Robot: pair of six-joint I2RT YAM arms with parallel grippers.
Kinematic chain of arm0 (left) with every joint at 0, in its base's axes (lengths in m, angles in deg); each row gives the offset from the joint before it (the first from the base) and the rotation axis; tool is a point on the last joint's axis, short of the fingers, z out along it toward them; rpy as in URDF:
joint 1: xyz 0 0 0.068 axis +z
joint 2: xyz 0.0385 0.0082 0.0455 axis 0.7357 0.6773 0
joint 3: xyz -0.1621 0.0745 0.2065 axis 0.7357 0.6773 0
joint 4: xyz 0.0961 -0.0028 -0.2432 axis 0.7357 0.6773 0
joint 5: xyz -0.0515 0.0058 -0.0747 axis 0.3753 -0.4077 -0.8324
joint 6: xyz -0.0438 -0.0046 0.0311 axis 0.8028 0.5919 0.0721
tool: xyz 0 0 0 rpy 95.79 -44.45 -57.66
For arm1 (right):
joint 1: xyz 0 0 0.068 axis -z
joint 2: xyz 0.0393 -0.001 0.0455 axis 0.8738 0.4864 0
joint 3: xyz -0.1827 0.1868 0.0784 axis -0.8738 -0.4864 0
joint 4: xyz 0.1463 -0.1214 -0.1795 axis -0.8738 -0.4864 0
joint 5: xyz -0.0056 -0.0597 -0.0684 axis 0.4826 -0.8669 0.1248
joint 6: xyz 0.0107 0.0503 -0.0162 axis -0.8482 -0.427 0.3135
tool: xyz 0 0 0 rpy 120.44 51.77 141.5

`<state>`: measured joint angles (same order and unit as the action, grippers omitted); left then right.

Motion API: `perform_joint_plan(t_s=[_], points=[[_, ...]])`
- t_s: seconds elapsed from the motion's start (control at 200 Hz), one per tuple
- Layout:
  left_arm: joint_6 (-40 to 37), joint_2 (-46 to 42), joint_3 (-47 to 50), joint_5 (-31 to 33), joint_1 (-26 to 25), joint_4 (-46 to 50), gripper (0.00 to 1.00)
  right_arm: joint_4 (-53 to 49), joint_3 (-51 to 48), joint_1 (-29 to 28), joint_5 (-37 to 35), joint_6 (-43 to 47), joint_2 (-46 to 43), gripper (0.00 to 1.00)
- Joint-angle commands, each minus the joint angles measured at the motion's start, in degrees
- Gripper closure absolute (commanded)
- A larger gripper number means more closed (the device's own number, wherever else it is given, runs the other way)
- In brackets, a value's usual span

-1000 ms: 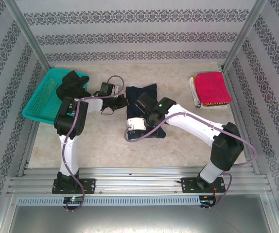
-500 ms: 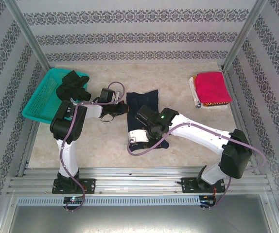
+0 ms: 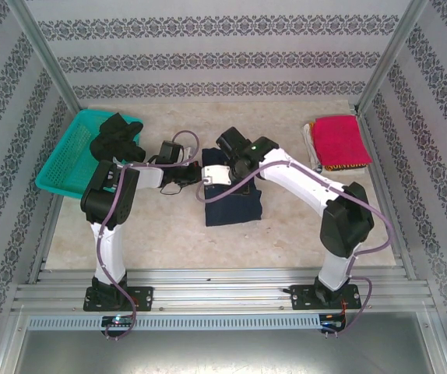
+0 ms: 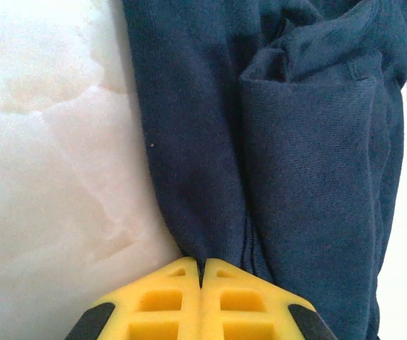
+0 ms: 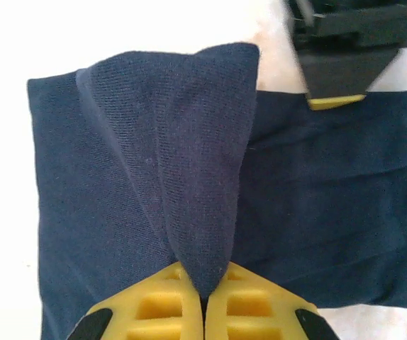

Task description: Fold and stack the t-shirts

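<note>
item 1. table [image 3: 153, 234]: pale marbled top. the two arm bases sit at its near edge, and the near strip beyond them is bare.

item 2. navy t-shirt [image 3: 235, 204]: middle of the table, a little left of centre. it is partly folded into a rough rectangle with the long side running near to far. the near part lies flat. at the far end, the right wrist view shows a flap raised to a peak above the flat layers.

item 3. left gripper [image 4: 202, 273]: at the left edge of the navy t-shirt, towards its far end. the yellow fingers are pressed together, pinching a narrow fold of the cloth.

item 4. right gripper [image 5: 205, 283]: just beside the left one, over the shirt's far end. the fingers are pressed together on the tip of the raised flap.

item 5. basket [image 3: 64, 167]: teal mesh, far left corner. the left arm hides part of it, so its contents cannot be told.

item 6. red t-shirt [image 3: 339, 139]: far right corner, folded square, lying on top of a small pile. white and dark layers show at the pile's edges.

status, judged: the pile looks finished so far. the navy t-shirt is mid-fold: the flap has yet to be laid over and smoothed, and the bundle then carried to the far right pile.
</note>
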<state>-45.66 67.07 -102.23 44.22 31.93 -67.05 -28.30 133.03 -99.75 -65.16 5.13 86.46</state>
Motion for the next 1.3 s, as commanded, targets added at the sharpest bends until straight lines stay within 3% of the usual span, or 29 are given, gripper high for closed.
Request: perform_joint_plan(t_s=[0.0, 0.59, 1.294], points=[[-1.41, 6.79, 1.86, -3.38, -1.45, 8.81, 1.0, 2.65, 4.54, 1.51, -2.23, 3.01, 2.55, 1.0], [-5.38, 10.42, -3.16, -4.15, 0.78, 15.65, 1.0, 7.83, 18.48, 4.13, -7.73, 5.2, 13.56, 1.0], [-5.38, 10.77, -3.98, -4.8, 1.08, 15.98, 1.0, 6.95, 34.51, 6.68, -9.78, 6.03, 27.43, 1.0]])
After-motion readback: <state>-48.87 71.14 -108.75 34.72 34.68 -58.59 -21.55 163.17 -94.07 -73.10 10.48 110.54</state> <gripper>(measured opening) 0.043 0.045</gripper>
